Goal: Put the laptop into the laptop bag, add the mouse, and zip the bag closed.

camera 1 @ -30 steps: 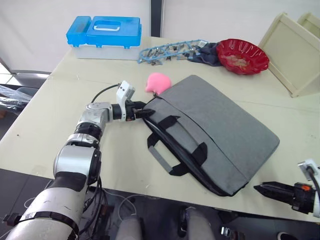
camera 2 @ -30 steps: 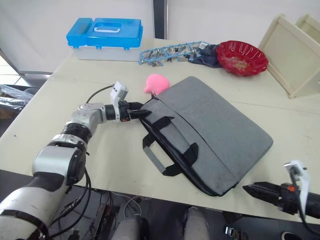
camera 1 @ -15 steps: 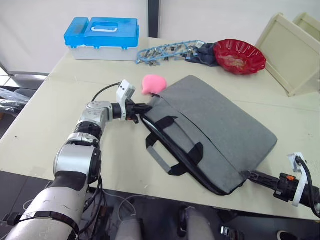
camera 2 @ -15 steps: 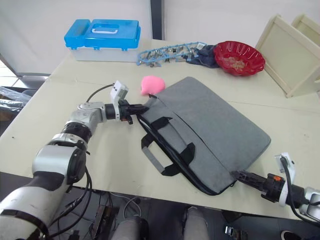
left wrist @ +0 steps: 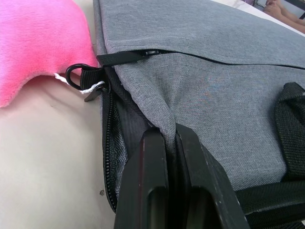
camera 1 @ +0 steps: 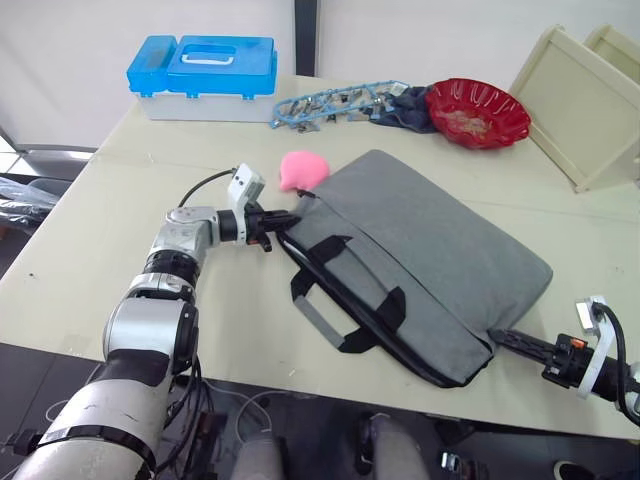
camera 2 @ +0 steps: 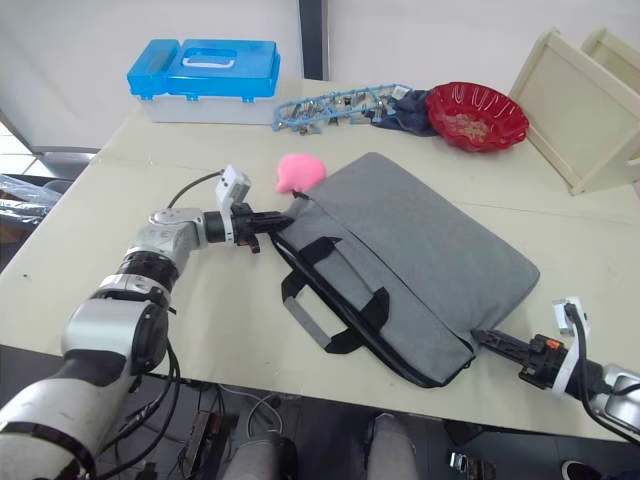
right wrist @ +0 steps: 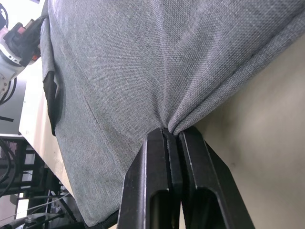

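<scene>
At the left, the left pincer (camera 1: 281, 221) is seen closed on a fold of grey cloth at the left corner of the flat grey fabric laptop bag with black trim and strap handles (camera 1: 420, 262). In the left wrist view the two black fingers (left wrist: 147, 191) are pressed together with a ridge of fabric pinched between them, just beside the black zipper track (left wrist: 110, 143), which looks parted there; a black ring-shaped zipper pull with a white cord (left wrist: 78, 78) lies near the corner. A pink fuzzy rounded object (camera 1: 302, 169) sits on the table touching that same corner.

The bag lies flat on the pale table (camera 1: 120, 210), angled, its handles (camera 1: 345, 305) turned toward the near edge. Its flat, filled-out shape suggests the laptop is already inside, though no laptop or mouse can be made out.

At the right, the right pincer (camera 1: 497, 338) is clamped on the bag's near right corner; in the right wrist view a pucker of cloth is gathered between its closed fingers (right wrist: 152, 191).

The bag is judged soft and pliable, so cloth alone stretches and puckers when pulled, while the contents would make it heavy and stiff in the middle. Corners and seams are judged the firmest holds; the small zipper pull would be slippery and is best taken squarely while the opposite corner is kept taut.
</scene>
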